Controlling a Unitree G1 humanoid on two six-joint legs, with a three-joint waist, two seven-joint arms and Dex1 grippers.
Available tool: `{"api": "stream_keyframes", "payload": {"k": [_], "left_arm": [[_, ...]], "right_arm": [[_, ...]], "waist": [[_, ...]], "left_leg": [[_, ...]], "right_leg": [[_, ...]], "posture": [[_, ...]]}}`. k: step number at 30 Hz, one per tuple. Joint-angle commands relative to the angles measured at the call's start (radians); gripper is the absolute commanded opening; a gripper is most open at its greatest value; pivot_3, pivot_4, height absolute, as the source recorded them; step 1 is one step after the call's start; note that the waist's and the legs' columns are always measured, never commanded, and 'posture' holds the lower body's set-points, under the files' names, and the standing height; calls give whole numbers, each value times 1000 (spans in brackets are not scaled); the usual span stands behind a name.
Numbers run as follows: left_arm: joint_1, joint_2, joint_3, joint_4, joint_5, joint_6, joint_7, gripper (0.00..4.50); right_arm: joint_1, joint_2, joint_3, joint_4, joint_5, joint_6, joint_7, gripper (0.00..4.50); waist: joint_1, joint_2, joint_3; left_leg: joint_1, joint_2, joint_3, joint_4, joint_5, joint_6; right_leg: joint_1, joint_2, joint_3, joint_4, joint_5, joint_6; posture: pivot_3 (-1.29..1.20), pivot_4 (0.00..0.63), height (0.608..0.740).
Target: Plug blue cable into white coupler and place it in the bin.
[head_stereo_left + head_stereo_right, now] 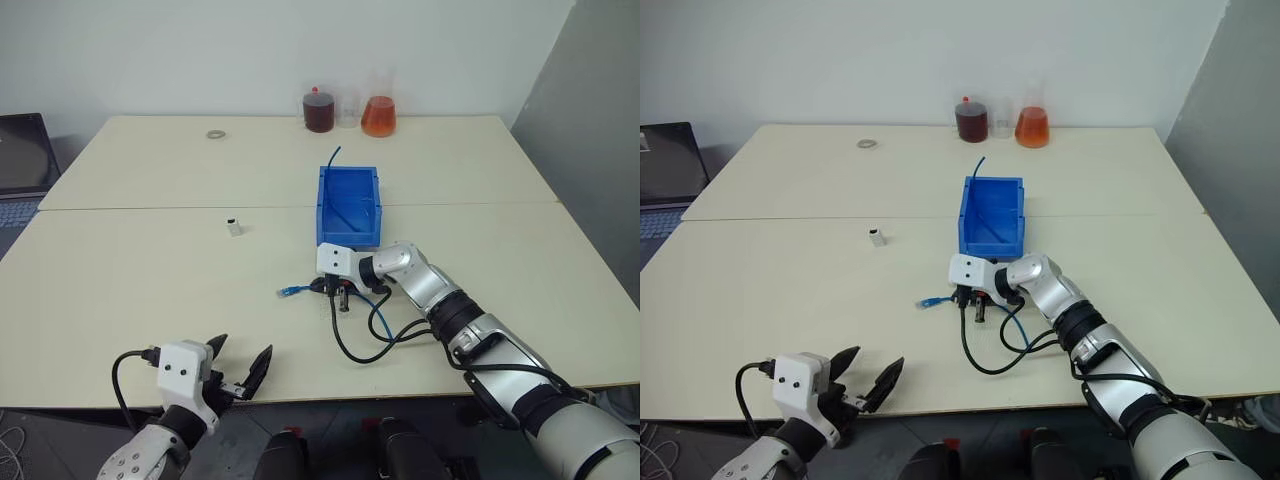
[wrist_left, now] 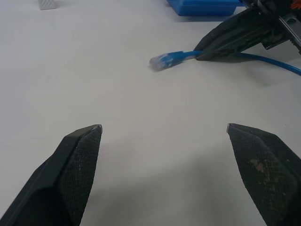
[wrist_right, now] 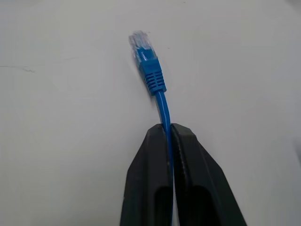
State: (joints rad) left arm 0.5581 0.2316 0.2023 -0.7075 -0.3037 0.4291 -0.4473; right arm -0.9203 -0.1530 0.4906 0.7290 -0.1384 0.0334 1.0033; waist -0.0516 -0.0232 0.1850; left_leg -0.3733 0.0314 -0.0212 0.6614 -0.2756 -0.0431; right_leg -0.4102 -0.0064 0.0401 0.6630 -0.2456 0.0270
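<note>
R gripper [image 3: 170, 129] pinching blue cable [image 3: 162, 106], plug just past tips, L gripper [image 2: 164, 129] wide open, empty, bare table [image 1: 140, 270] ahead, coupler [image 1: 233, 227] far beyond, bin [image 1: 348, 204] behind R.

Light-blue cable [image 3: 160, 96], bright-blue bin [image 1: 348, 205], white coupler [image 1: 233, 226].

Matt table [image 1: 150, 290], glossy plastic bin [image 1: 347, 188]
</note>
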Motion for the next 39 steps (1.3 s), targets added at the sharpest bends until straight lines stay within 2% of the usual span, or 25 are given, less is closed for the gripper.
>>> {"api": "stream_keyframes", "payload": {"k": [1,6,10,13,16,18,22,26,31,35,39], "left_arm": [[6,19,4,12,-2,-37,-4,4500],[-75,111,25,86,-14,-43,-56,4500],[-218,279,62,232,-49,-47,-198,4500],[-378,403,32,401,-55,-74,-342,4500],[-561,478,-47,579,-39,-108,-483,4500],[-687,498,-117,723,-5,-165,-578,4500],[-892,484,-232,972,51,-281,-737,4500],[-1048,437,-335,1189,127,-422,-849,4500],[-1158,397,-393,1404,206,-596,-906,4500],[-1190,408,-380,1491,208,-647,-945,4500],[-1175,414,-373,1504,198,-672,-986,3806]], "right_arm": [[18,-21,-6,-16,-6,32,48,1328],[85,-50,-54,-150,49,118,86,2645],[157,-101,-168,-388,174,367,103,3662],[220,-163,-270,-602,313,597,119,4448],[278,-260,-354,-797,484,838,172,4448],[326,-327,-398,-887,558,923,182,4448],[416,-424,-444,-1012,648,993,171,4448],[461,-445,-478,-1068,679,1027,85,4448],[507,-458,-521,-1114,707,1053,-7,4448],[541,-477,-561,-1154,744,1075,-51,4448],[558,-479,-574,-1159,763,1072,-92,4500]], "waist": [[0,0,0],[6,0,0],[14,0,0],[20,2,1],[25,2,2],[25,2,1],[20,1,1],[11,1,1],[21,1,1],[22,1,0],[16,1,0]], "left_leg": [[0,0,0,0,0,0],[-1,0,0,0,0,0],[-2,0,-2,0,0,0],[-5,0,-2,1,0,0],[-9,0,-3,1,0,0],[-9,-1,-2,1,0,0],[-11,-1,-2,0,0,0],[-13,-1,0,0,0,1],[-13,0,-1,0,0,1],[-13,0,-1,1,0,1],[-12,0,-1,1,0,1]], "right_leg": [[0,0,0,0,0,0],[0,0,-1,0,0,0],[-1,0,-3,1,0,1],[-5,1,-3,2,0,1],[-7,0,-4,1,1,1],[-6,0,-4,0,1,2],[-7,0,-5,-2,3,0],[-11,1,0,0,3,-1],[-10,2,-1,0,2,2],[-10,2,-1,0,1,5],[-10,2,0,1,1,5]], "posture": [[0,150,740],[0,150,740],[0,150,740],[0,150,740],[0,150,740],[0,150,740],[0,150,740],[0,150,740],[0,150,740],[0,150,740],[0,150,740]]}}
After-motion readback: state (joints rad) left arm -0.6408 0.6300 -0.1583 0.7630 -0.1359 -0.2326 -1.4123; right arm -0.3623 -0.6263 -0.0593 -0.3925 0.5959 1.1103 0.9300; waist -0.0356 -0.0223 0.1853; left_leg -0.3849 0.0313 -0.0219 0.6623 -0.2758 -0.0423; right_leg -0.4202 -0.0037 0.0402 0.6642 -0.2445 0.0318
